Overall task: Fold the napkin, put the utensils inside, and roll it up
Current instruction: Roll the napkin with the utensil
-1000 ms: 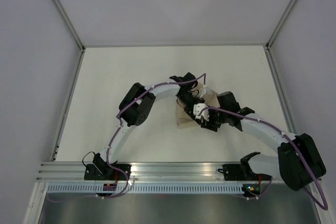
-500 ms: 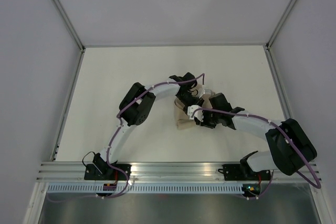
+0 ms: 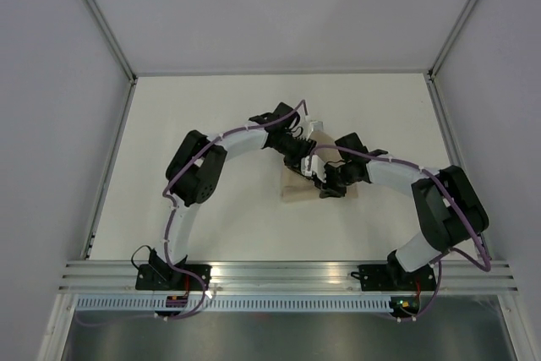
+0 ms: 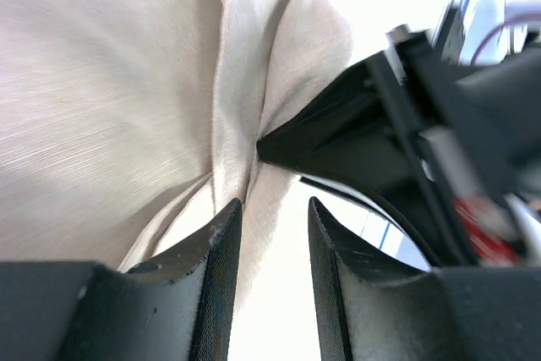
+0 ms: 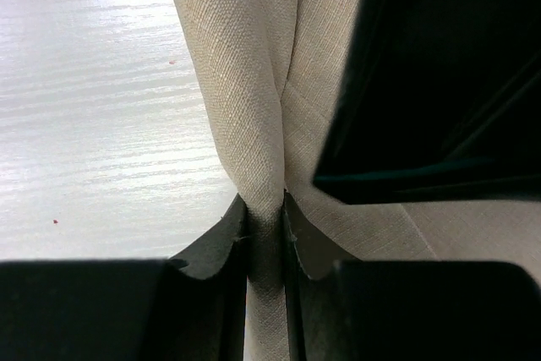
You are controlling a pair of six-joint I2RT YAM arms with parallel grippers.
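Fingertips of the right gripper (image 5: 265,213) are squeezed together on a raised ridge of the napkin (image 5: 245,82), with only the thickness of the cloth between them. Beyond the tips the pinched fold runs straight away from the gripper and widens into two beige sheets that fall off to either side. To its left lies the bare white table (image 5: 84,82). Ahead and to its right a black body, part of the other arm's end, sits close against the cloth and blocks the view.

The left gripper (image 4: 273,205) has its jaws parted by a clear gap, and bright table shows through it. A loose edge of the napkin hangs just in front of its left fingertip and reaches the mouth of the gap. I cannot tell whether that finger touches it, but nothing is clamped. Just ahead of the tips a black wedge of the right gripper bites the cloth, with creases fanning from that point. To the left and beyond, the napkin spreads broad and smooth.

From above, both wrists meet over the bunched napkin near the table's middle. The left gripper is on the cloth's far side and the right on its near right, the two almost touching.
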